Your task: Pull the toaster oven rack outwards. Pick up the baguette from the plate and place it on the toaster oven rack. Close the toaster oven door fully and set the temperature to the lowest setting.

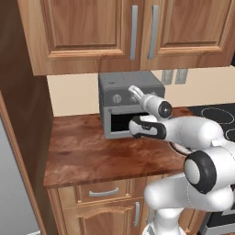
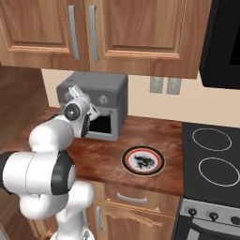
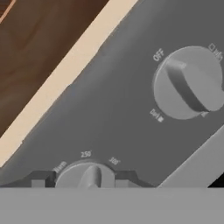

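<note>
The grey toaster oven (image 1: 117,84) (image 2: 101,83) stands at the back of the wooden counter. Its door (image 2: 101,124), with the black window, is upright against the front. My gripper (image 1: 133,90) (image 2: 72,91) (image 3: 82,180) is at the oven's upper panel. The dark fingertips (image 3: 41,180) sit close on either side of the knob (image 3: 85,176) marked Warm, 250 and 300; I cannot tell whether they press it. A second knob (image 3: 189,83), marked OFF, lies up and to the right in the hand view. The round plate (image 2: 143,160) lies bare on the counter. The baguette and the rack are hidden.
A black stove top with ring burners (image 2: 213,154) (image 1: 215,114) adjoins the counter on the right. Wooden wall cabinets (image 1: 133,32) hang above the oven, and two outlets (image 2: 164,85) are on the wall. Bare counter (image 1: 87,151) lies left of and in front of the oven.
</note>
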You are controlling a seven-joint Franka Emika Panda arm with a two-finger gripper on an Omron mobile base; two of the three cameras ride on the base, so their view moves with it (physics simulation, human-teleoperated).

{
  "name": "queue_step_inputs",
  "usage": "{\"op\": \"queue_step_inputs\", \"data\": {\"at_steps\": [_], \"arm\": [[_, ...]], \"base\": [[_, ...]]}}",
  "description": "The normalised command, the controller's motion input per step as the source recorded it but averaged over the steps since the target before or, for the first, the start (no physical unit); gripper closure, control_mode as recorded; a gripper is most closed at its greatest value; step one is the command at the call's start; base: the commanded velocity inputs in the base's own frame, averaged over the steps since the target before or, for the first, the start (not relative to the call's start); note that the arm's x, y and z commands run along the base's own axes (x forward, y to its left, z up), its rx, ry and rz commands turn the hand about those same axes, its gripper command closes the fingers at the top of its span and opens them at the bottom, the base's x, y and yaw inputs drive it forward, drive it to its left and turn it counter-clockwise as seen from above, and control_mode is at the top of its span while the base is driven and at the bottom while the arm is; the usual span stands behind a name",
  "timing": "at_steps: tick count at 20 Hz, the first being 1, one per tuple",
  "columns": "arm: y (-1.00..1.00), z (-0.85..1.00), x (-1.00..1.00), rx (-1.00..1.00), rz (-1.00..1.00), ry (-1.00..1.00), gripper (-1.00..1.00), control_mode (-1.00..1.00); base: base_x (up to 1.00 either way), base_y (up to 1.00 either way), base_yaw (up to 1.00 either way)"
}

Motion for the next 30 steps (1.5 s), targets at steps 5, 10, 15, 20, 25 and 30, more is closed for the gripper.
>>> {"op": "queue_step_inputs", "data": {"at_steps": [5, 10, 15, 20, 25, 30], "arm": [[0.00, -0.11, 0.08, -0.85, 0.20, 0.36, 1.00, -1.00], [0.21, -0.21, 0.00, -1.00, 0.06, 0.27, 1.00, -1.00], [0.27, -0.14, 0.07, -1.00, 0.00, 0.28, 1.00, -1.00], [0.14, -0.03, 0.18, -1.00, 0.00, 0.36, 1.00, -1.00], [0.01, -0.24, 0.02, -1.00, 0.00, 0.31, 1.00, -1.00], [0.00, -0.25, 0.01, -0.84, -0.04, 0.37, 1.00, -1.00]], "base": [[0.00, 0.00, 0.00], [0.00, 0.00, 0.00], [0.00, 0.00, 0.00], [0.00, 0.00, 0.00], [0.00, 0.00, 0.00], [0.00, 0.00, 0.00]]}}
